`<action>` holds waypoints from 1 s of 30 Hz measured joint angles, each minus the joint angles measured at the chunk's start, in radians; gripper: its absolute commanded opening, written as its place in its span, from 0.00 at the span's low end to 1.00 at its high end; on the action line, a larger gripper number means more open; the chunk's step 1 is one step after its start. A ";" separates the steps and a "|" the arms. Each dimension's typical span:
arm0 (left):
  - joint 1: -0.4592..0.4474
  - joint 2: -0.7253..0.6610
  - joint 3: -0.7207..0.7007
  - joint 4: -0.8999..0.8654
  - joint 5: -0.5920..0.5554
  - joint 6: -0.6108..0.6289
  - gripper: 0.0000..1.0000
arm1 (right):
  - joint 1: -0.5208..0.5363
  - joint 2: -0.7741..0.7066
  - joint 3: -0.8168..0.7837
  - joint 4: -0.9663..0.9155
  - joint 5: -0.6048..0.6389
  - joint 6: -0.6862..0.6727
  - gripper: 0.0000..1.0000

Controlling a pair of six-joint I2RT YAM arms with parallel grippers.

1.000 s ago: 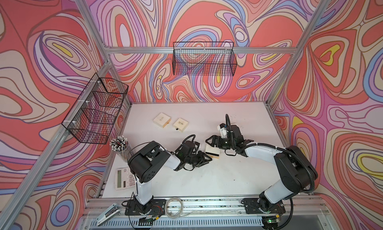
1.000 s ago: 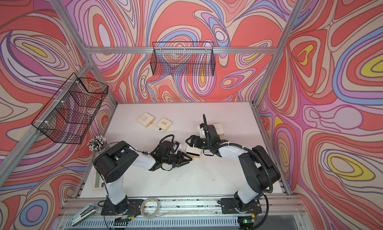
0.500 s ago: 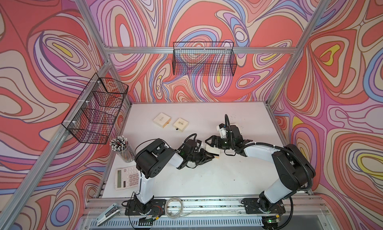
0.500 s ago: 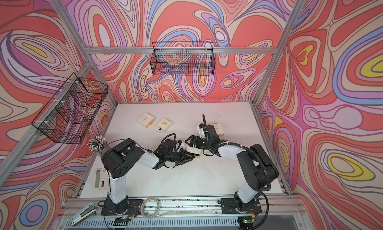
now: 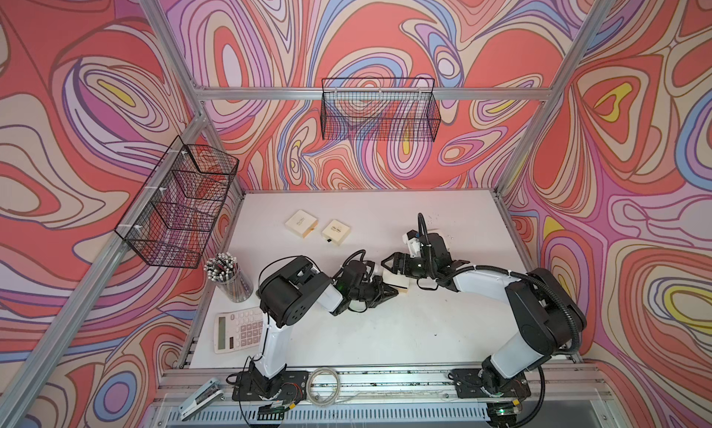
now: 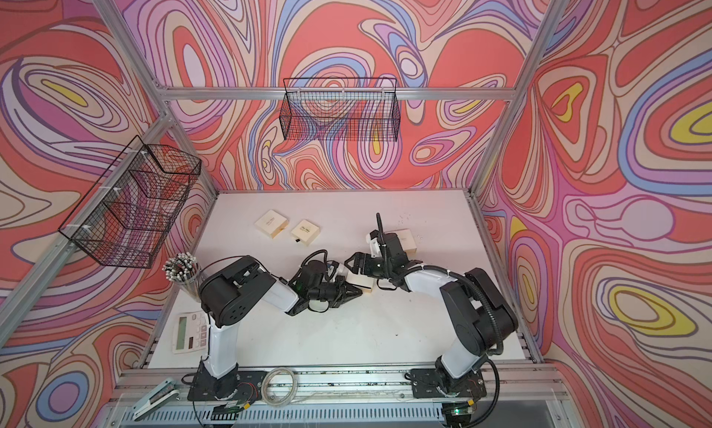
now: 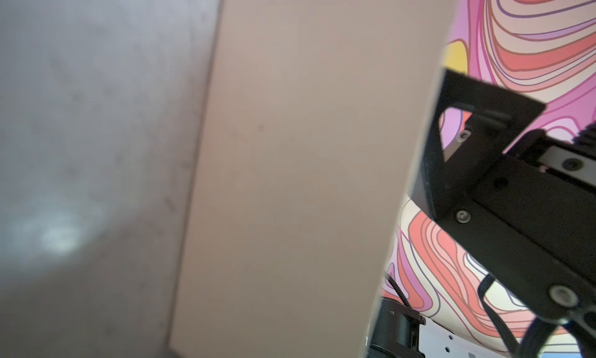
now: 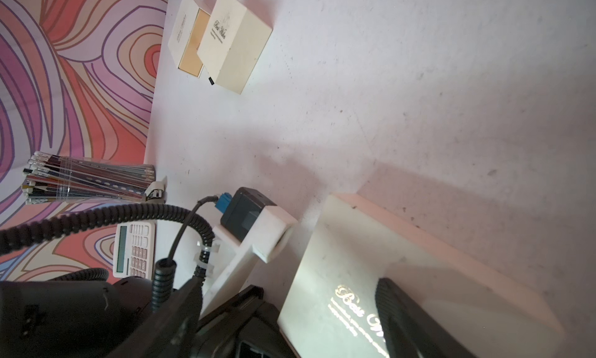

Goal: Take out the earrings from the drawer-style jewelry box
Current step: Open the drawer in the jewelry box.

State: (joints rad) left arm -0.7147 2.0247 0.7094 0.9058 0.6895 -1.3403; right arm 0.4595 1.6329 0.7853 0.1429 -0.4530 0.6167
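Presently the drawer-opening step is judged to be in hand. The jewelry box point(image 5: 398, 282) is found to the right of the calculator point(image 5: 239, 329) and a little farther back on the table point(image 5: 424, 337), between the two arms. The right gripper point(image 5: 392, 270) is set wide across the box, with one finger point(image 8: 406, 311) laid flat on the printed face in the right wrist view, so the sleeve is taken to be clamped. The left gripper point(image 5: 390, 291) is seen with its jaws closed together at the box edge nearest the calculator; whether a pull tab is pinched there cannot be told. The earrings are not seen and are presumed to be shut inside the drawer.

For the step to be done well, the sleeve should be held firm without being crushed. The pull should be made slowly and straight along the slide, so that the small studs are not flung out. The box is flat and nearly square, so no long axis is marked. Its printed face is turned upward, and the slide axis is judged to run from the back of the box toward the front edge of the table
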 measured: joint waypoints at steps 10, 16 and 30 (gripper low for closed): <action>-0.002 -0.022 -0.021 -0.020 -0.004 0.016 0.00 | 0.000 0.000 -0.012 0.024 0.000 0.012 0.88; -0.011 -0.059 -0.050 -0.050 -0.013 0.040 0.00 | 0.000 0.003 -0.013 0.031 0.000 0.017 0.88; -0.045 -0.114 -0.139 -0.036 -0.051 0.050 0.00 | 0.000 0.023 -0.013 0.070 0.002 0.017 0.88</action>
State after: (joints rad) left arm -0.7593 1.9106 0.5701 0.8700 0.6388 -1.2907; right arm 0.4599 1.6562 0.7727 0.2127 -0.4515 0.6338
